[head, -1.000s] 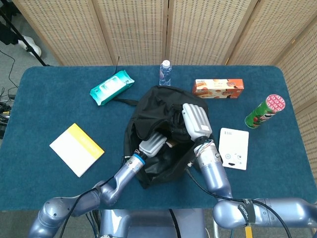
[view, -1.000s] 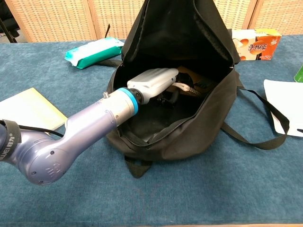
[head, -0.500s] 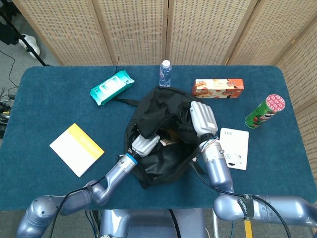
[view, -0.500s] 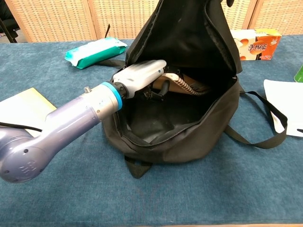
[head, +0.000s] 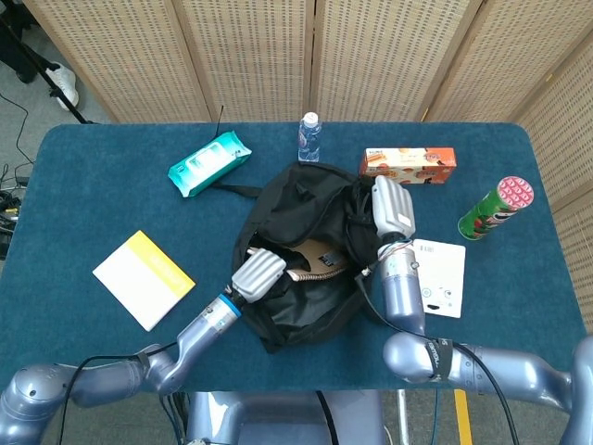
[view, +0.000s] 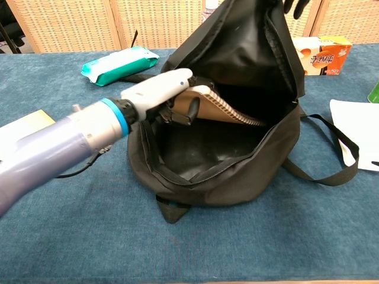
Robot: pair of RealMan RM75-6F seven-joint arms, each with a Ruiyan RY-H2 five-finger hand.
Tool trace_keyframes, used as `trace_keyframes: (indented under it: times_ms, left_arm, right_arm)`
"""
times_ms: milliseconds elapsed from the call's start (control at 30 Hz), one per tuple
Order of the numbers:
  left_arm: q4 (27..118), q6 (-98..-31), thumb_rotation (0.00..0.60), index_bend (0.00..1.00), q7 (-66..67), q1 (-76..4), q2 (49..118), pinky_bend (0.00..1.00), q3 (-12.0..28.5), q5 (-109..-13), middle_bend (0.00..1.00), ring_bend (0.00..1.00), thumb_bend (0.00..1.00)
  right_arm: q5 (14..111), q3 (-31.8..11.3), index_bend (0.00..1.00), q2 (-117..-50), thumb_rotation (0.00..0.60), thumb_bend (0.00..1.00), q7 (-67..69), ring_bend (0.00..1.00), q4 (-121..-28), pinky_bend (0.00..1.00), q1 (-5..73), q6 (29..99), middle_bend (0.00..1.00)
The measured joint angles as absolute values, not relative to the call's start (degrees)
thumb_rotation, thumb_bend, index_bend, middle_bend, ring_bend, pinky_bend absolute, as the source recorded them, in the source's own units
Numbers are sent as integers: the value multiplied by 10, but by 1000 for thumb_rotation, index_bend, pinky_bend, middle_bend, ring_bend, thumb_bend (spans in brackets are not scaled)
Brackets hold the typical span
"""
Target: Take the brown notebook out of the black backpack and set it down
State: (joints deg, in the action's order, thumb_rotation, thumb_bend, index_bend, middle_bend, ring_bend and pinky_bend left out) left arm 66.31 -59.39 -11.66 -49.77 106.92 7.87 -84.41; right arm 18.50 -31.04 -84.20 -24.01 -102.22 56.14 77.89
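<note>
brown notebook (view: 216, 107) gripped by left hand (view: 163, 94) fingers; right hand (head: 392, 208) fingers hold backpack (view: 237, 171).

The left hand (head: 258, 275) grips the brown spiral-bound notebook (head: 316, 257) at the mouth of the open black fabric backpack (head: 296, 209), the book partly out. The right hand (head: 393, 208) holds the bag's upper right edge. On the blue table (head: 93, 195), a yellow-and-white booklet (head: 144, 278) lies well left.
</note>
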Motion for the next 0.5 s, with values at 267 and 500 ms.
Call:
trace_keyframes:
  times_ms: [267,500]
  left_arm:
    - [763,-615,600,865,-123,-476,988,686,68,-863,676,545,795]
    - [832,-656,600,866,-132,-457,920,687,70,-883,676,545,794]
  right_arm:
    - [199,-292,656,-863,600,620,-245,647,-983,626,551,777,682]
    - [218,-274,656,-876,600,620,-250,647,-962,626,535,775,682]
